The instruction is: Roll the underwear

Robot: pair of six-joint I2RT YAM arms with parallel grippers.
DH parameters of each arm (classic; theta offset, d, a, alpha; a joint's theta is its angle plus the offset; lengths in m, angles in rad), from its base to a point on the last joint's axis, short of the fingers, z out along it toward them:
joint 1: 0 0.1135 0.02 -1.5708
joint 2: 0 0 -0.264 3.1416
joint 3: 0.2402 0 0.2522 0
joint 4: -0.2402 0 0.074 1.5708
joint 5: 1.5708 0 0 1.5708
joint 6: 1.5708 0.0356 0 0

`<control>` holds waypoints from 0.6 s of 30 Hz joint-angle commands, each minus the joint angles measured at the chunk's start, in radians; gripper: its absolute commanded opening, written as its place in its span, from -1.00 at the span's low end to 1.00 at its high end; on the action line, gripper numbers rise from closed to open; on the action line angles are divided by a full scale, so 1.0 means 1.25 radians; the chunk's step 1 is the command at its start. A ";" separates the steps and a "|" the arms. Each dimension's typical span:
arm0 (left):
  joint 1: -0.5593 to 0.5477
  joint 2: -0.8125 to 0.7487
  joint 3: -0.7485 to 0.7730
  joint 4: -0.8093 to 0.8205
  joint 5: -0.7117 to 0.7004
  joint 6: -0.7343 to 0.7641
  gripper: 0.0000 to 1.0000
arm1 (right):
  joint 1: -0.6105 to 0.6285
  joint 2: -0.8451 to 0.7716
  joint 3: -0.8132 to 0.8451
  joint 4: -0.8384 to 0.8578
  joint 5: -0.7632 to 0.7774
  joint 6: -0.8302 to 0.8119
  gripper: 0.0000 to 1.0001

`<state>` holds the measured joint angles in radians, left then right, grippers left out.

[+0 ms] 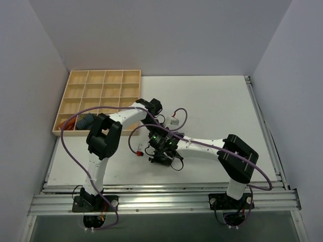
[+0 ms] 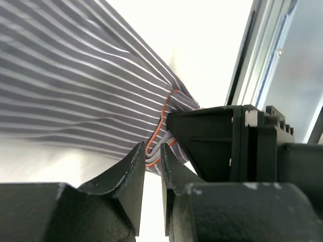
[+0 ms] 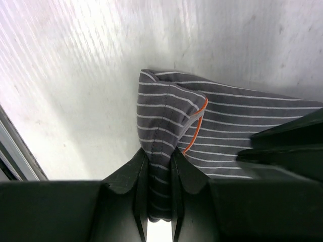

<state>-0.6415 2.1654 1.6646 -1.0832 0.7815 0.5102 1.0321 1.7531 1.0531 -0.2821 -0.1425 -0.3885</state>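
Pale grey walls close in a white surface (image 1: pixel 217 106), with a wooden compartment tray (image 1: pixel 105 71) at its far left corner. Both arms reach in toward one spot, near of the tray and to its right, about mid-surface. That is where the underwear (image 3: pixel 227 116) lies: a grey cloth with thin white stripes and orange piping. From above the claws hide it almost wholly.

The right claw (image 3: pixel 159 156) is clenched on a bunched fold at one end of the garment, the cloth squeezed into a narrow ridge between its fingers. The left claw (image 2: pixel 151 151) is slightly open over an orange-piped hem, while the striped body of the cloth spreads away from it in shallow ripples.

Holding it at two points would probably let the arms keep the soft fabric taut and turn it over itself. The cloth looks partly gathered, not yet a tight roll. Thin fabric like this could slip free if the pull is uneven.
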 commanded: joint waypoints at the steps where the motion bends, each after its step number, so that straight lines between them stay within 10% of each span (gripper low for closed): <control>1: 0.025 -0.052 -0.001 0.011 -0.011 -0.023 -0.47 | -0.014 0.074 -0.036 0.034 -0.102 0.033 -1.00; 18: 0.172 -0.094 0.015 0.087 -0.214 -0.268 -0.49 | -0.053 0.128 -0.006 0.043 -0.194 0.080 -1.00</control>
<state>-0.4572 2.0960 1.6424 -1.0161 0.6060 0.2634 0.9607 1.8156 1.0985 -0.1505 -0.3458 -0.3099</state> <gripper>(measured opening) 0.255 0.122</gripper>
